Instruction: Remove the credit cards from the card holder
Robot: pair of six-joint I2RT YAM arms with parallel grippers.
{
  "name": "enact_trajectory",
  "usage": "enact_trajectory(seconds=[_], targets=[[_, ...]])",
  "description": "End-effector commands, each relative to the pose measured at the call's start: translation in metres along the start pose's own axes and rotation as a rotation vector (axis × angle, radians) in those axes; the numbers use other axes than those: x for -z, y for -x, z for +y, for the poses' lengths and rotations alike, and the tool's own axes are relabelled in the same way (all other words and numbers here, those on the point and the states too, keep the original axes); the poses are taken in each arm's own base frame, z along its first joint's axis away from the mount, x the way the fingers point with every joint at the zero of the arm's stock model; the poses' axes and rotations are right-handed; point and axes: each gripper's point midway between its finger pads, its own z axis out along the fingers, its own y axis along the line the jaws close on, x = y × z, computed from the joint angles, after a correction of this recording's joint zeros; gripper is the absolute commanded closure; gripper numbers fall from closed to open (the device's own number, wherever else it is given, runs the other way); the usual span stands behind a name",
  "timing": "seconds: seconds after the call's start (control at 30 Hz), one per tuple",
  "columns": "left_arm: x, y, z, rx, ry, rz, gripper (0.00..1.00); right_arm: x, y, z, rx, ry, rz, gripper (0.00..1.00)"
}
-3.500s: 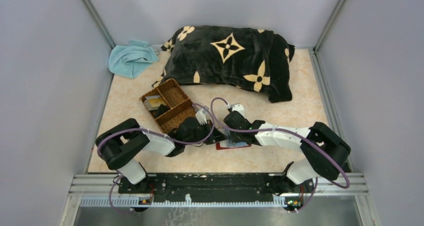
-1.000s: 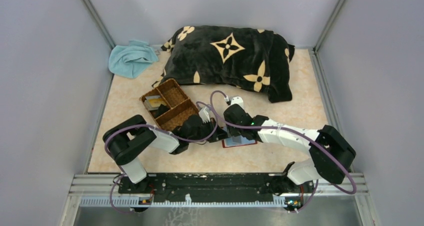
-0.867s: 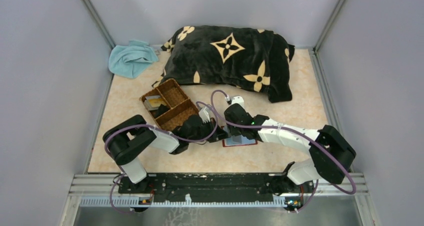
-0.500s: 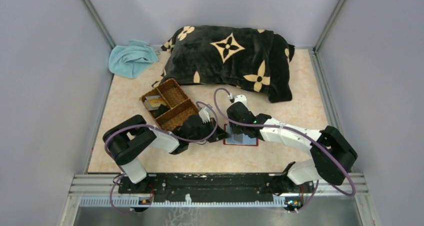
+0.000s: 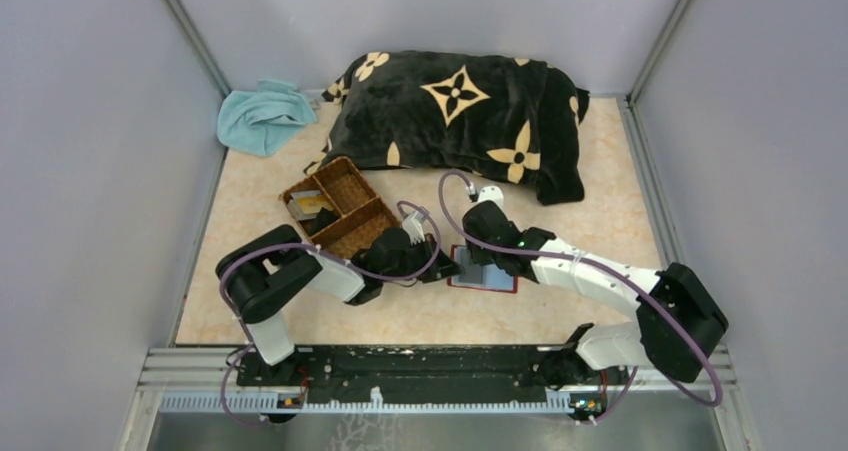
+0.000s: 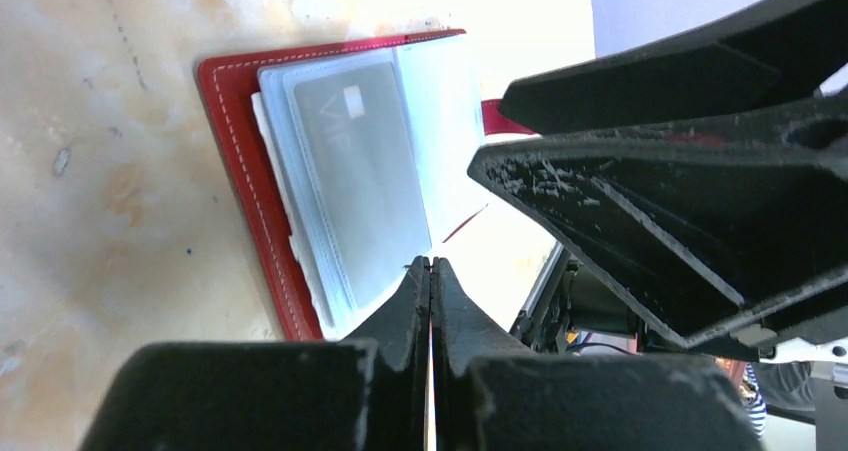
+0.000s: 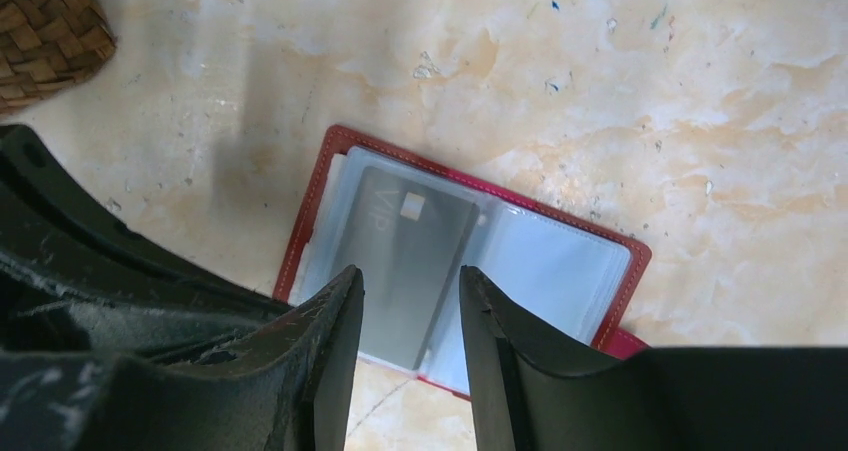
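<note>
The red card holder (image 5: 500,283) lies open on the table, its clear sleeves fanned out. A grey card (image 7: 415,241) marked VIP sits in the left sleeve. My left gripper (image 5: 443,269) is at the holder's left edge with its jaws pressed together on the edge of the sleeves (image 6: 431,263); a thin red strip shows between them. My right gripper (image 7: 411,271) hangs open just above the holder (image 7: 620,256), its fingers either side of the grey card's lower end. In the left wrist view the holder's red cover (image 6: 235,171) and the same grey card (image 6: 365,181) show.
A wicker basket (image 5: 340,211) with small items stands just left of and behind the left gripper; its corner shows in the right wrist view (image 7: 45,26). A black flowered pillow (image 5: 460,111) fills the back. A blue cloth (image 5: 262,116) lies at the back left.
The right gripper has swung back and to the right over the holder. The holder has shifted right and away from the arms. The left gripper has followed it to the right.
</note>
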Motion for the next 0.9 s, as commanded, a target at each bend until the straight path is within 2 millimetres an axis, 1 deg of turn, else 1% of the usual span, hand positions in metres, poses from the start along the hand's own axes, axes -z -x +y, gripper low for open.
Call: enact_trajectory(seconds=[0.0, 0.1, 0.17, 0.3, 0.37, 0.47, 0.5, 0.57, 0.63, 0.87], targets=[[-0.014, 0.003, -0.013, -0.007, -0.044, 0.009, 1.00, 0.007, 0.003, -0.005, -0.016, 0.004, -0.031, 0.59], [-0.020, 0.001, -0.011, -0.007, -0.040, 0.020, 1.00, 0.008, 0.000, -0.009, -0.020, -0.002, -0.027, 0.59], [-0.021, 0.002, -0.010, -0.011, -0.039, 0.016, 1.00, 0.008, -0.003, -0.011, -0.021, -0.008, -0.025, 0.59], [-0.012, 0.008, 0.002, -0.032, 0.008, -0.014, 1.00, 0.004, -0.006, -0.013, -0.061, 0.016, -0.013, 0.60], [-0.005, 0.014, 0.009, -0.043, 0.027, -0.026, 1.00, 0.001, -0.008, -0.014, -0.109, 0.047, -0.006, 0.68], [0.006, 0.026, 0.020, -0.060, 0.054, -0.037, 1.00, -0.004, -0.011, -0.019, -0.165, 0.059, -0.008, 0.94], [0.008, 0.028, 0.025, -0.066, 0.074, -0.031, 0.99, -0.005, -0.012, -0.021, -0.170, 0.050, -0.006, 1.00], [0.009, 0.031, 0.030, -0.087, 0.100, -0.014, 0.96, -0.009, -0.017, -0.025, -0.170, 0.031, 0.006, 1.00], [0.008, 0.032, 0.029, -0.109, 0.106, -0.001, 0.95, -0.013, -0.021, -0.025, -0.168, 0.029, 0.019, 1.00], [-0.004, 0.032, 0.032, -0.141, 0.147, 0.056, 1.00, -0.021, -0.028, -0.020, -0.174, 0.049, 0.041, 1.00]])
